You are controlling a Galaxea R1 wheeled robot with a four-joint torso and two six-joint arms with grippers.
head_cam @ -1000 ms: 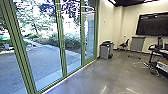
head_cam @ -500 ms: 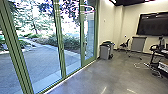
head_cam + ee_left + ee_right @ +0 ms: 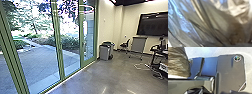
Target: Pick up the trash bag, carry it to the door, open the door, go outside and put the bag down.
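From where I'm standing, the biggest thing in here is the run of tall glass panels (image 3: pixel 56 37) in green frames, down the robot's left side. The smooth grey floor (image 3: pixel 100 77) spreads alongside them, shining in patches. Through the glass I see paved ground (image 3: pixel 37 62), with shrubs (image 3: pixel 67 42) and trees past it. The pale wall (image 3: pixel 107 25) stands ahead, and farther right hangs a wide dark screen (image 3: pixel 152 25).

The trash bag (image 3: pixel 218 22) is here with the robot: crinkled, shiny plastic, very close in the left wrist view, and seen in the right wrist view as well, by the robot's own dark plate (image 3: pixel 230 72). I can't tell whether the left gripper or the right gripper is open, closed or clamped on the bag.

Over on the right, partly cut off, is a dark desk (image 3: pixel 160 52) with things on it. A grey panel on legs (image 3: pixel 138 45) stands by the wall, below the screen. Near the end of the glass sits a grey bin (image 3: pixel 104 52) with a dark top, and between bin and panel, a dark chair (image 3: pixel 124 44). Smallest of all, a pale cable (image 3: pixel 138 67) loops over the floor near the desk.
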